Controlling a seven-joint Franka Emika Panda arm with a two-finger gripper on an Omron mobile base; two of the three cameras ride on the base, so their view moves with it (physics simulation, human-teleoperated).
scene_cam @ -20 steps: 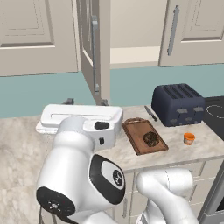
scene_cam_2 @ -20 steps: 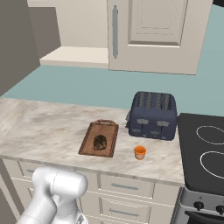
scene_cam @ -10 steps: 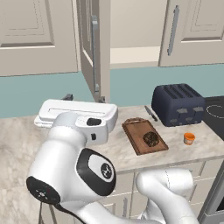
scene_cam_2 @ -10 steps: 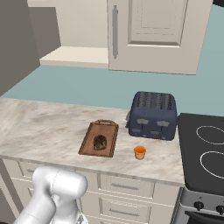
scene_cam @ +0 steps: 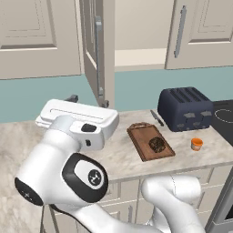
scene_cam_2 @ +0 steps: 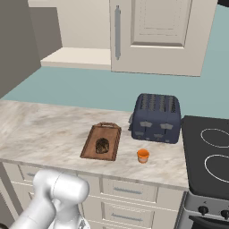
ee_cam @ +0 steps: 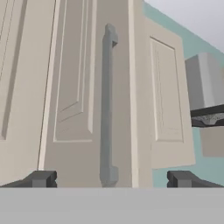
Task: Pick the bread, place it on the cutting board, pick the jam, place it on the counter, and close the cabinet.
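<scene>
Two of three jobs look done: the bread (scene_cam: 156, 144) lies on the board (scene_cam_2: 101, 142), and the jam (scene_cam_2: 143, 155) stands on the table (scene_cam: 123, 157) just right of the board, in front of the toaster (scene_cam_2: 156, 117). Closing the cabinet (scene_cam: 136, 32) is left; its left door (scene_cam: 97, 50) stands swung out over the table, left of the board, with the cream shelf (scene_cam: 139, 58) bare behind it. In the hand view the gripper (ee_cam: 111, 179) has its jaws wide apart, empty, either side of the door's grey bar handle (ee_cam: 108, 105), not yet touching it. That door is beige and panelled, its handle long and vertical.
</scene>
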